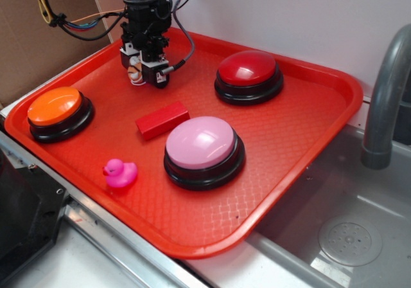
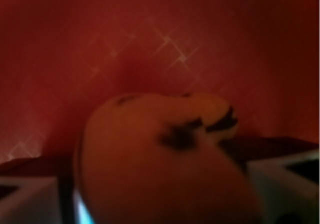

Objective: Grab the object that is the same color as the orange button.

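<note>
The object, a small orange plush tiger (image 2: 160, 159) with dark stripes, fills the wrist view, blurred, between the two pale fingers (image 2: 25, 194). In the exterior view my gripper (image 1: 144, 74) stands low over the far left of the red tray (image 1: 308, 127). A bit of the tiger (image 1: 133, 74) shows between its jaws, and the gripper looks shut on it. The orange button (image 1: 54, 106) sits on its black base at the tray's left edge, well apart from the gripper.
A red block (image 1: 162, 119) lies just in front of the gripper. A pink button (image 1: 202, 143), a red button (image 1: 248, 69) and a pink duck (image 1: 120, 173) share the tray. A sink (image 1: 347, 236) and a grey faucet (image 1: 385, 95) are on the right.
</note>
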`<state>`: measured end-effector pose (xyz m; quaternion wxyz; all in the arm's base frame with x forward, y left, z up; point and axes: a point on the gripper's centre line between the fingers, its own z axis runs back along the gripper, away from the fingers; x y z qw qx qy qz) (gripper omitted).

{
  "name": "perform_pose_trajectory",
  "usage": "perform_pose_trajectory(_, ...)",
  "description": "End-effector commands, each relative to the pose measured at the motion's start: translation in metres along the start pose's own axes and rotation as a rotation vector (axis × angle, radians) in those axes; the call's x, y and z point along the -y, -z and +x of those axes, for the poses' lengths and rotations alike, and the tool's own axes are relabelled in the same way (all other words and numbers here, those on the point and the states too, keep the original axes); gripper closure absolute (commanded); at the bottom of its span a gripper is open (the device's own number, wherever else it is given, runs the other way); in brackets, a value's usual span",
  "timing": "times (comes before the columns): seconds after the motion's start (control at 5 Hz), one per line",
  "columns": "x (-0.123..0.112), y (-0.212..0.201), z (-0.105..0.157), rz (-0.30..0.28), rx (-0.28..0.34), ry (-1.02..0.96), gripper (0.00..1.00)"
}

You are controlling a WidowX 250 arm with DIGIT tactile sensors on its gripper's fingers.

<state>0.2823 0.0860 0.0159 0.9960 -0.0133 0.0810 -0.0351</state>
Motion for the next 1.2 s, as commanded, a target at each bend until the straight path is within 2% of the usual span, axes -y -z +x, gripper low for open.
perform_pose_trajectory(0.0,0.060,-0.104,-0.026,0.064,0.109,0.094,1.00)
perform_pose_trajectory(0.2,0.080,-0.147,-0.059,0.107,0.154,0.043,1.00)
perform_pose_trajectory(0.4,0.090,-0.191,-0.093,0.102,0.192,-0.039,1.00)
perform_pose_trajectory(0.6,0.088,-0.215,-0.124,0.078,0.195,-0.033,1.00)
perform_pose_trajectory(0.8,0.083,-0.217,-0.137,0.084,0.217,-0.053,1.00)
perform_pose_trajectory(1.0,0.081,-0.213,-0.134,0.082,0.222,-0.034,1.00)
